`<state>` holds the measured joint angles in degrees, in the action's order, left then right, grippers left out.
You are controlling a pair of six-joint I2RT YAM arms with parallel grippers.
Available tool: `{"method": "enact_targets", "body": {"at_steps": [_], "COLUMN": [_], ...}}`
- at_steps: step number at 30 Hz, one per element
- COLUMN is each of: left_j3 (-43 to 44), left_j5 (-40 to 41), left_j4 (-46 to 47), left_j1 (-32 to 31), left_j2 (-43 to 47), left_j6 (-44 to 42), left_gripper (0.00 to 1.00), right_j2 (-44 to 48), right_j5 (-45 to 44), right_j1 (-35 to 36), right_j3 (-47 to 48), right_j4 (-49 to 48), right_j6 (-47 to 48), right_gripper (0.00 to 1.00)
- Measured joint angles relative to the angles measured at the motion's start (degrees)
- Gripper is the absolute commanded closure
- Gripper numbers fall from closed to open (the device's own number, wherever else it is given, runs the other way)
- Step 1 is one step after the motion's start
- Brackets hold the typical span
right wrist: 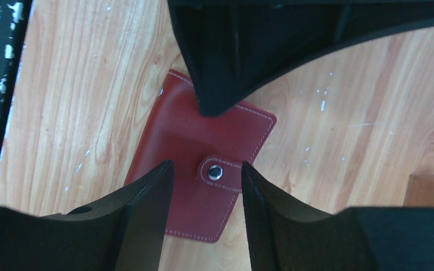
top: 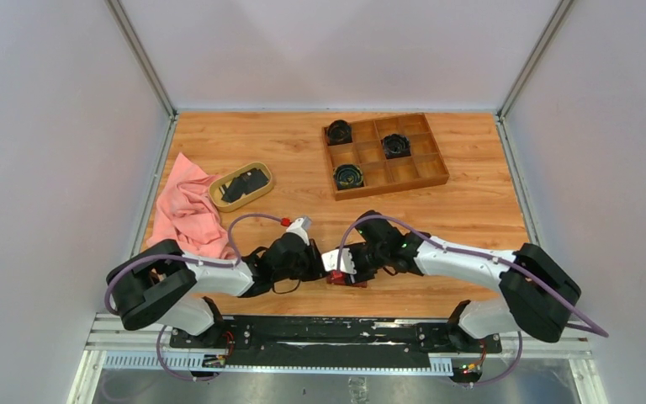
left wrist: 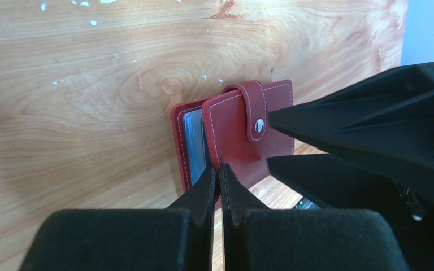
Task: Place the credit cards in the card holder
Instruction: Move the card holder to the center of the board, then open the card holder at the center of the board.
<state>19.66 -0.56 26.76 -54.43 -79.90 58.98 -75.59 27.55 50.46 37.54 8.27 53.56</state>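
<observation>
The card holder (top: 346, 278) is a dark red wallet on the wood table between the two arms. In the left wrist view the card holder (left wrist: 243, 135) stands partly open, with greyish pockets (left wrist: 194, 141) showing. My left gripper (left wrist: 219, 168) is shut on the lower edge of its front cover. In the right wrist view my right gripper (right wrist: 206, 165) is open above the card holder (right wrist: 169, 130), one finger on each side of the snap tab (right wrist: 217, 173), touching nothing. Dark credit cards (top: 244, 183) lie far off in the oval dish.
An oval tan dish (top: 219, 198) sits at the left back, beside a crumpled pink cloth (top: 187, 210). A wooden compartment box (top: 420, 168) with three dark round things stands at the back right. Grey walls close in both sides.
</observation>
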Motion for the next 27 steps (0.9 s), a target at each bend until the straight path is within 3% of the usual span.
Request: {"method": "enact_targets", "body": {"at_steps": [8,16,19,27], "left_j3": [-1.9,-3.7,-3.7,-3.4], "left_j5": [1.1,2.5,2.5,0.2], "left_j4": [4.5,4.9,5.1,7.0], "left_j1": [-0.7,-0.7,-0.7,-0.7], "left_j2": [-1.0,1.2,1.3,-0.9], "left_j6": [2.4,2.5,2.1,0.3], "left_gripper": [1.0,1.0,1.0,1.0], "right_j2": [-3.8,-6.8,-7.3,-7.4], "right_j5": [-5.1,-8.0,-9.2,-11.1], "right_j1": [2.1,2.4,2.5,2.7], "right_j3": [0.9,2.8,3.2,3.7], "right_j4": [-1.5,-2.4,-2.7,-2.6], "right_j6": [-2.0,-2.8,-3.3,-4.8], "right_gripper": [0.56,0.78,0.8,0.67]}}
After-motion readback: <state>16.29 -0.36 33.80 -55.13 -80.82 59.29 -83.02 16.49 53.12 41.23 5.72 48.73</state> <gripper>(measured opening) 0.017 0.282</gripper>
